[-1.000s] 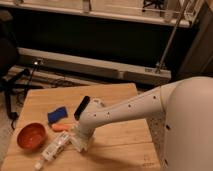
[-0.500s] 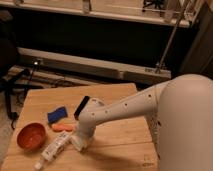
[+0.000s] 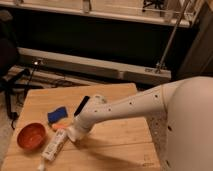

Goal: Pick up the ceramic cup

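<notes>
A small white rounded shape point(image 3: 98, 98) shows on my arm at the middle of the wooden table point(image 3: 115, 137); it is part of the arm's own wrist. My white arm reaches in from the right. The gripper point(image 3: 74, 133) is low over the table at the arm's left end. It is beside the top of the slim white bottle point(image 3: 54, 147) and below the white rounded part of my wrist.
An orange-red bowl point(image 3: 31, 136) sits at the table's left. A blue sponge-like block point(image 3: 56, 114) and a small orange item point(image 3: 58, 126) lie by the gripper. A black flat object point(image 3: 81, 105) shows at my wrist. Dark chairs stand at the left.
</notes>
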`<action>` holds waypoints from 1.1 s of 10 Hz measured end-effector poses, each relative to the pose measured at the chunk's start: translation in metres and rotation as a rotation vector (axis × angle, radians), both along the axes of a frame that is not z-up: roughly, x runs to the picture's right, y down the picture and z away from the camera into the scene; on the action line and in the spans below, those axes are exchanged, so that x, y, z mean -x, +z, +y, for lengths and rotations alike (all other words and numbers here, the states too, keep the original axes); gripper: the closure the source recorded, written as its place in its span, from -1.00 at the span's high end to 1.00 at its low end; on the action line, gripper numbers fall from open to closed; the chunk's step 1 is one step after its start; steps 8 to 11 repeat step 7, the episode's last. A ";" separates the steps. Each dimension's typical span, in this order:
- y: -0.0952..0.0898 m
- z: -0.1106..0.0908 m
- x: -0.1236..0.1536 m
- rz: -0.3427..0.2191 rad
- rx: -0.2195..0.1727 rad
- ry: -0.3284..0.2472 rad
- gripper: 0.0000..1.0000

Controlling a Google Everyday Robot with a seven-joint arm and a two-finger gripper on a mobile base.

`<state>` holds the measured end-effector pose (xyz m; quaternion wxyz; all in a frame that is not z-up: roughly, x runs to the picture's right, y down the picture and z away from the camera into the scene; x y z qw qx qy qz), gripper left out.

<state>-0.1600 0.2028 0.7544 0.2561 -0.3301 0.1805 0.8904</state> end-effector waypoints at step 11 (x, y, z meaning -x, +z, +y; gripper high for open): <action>-0.053 -0.081 -0.063 -0.144 -0.222 0.467 -1.00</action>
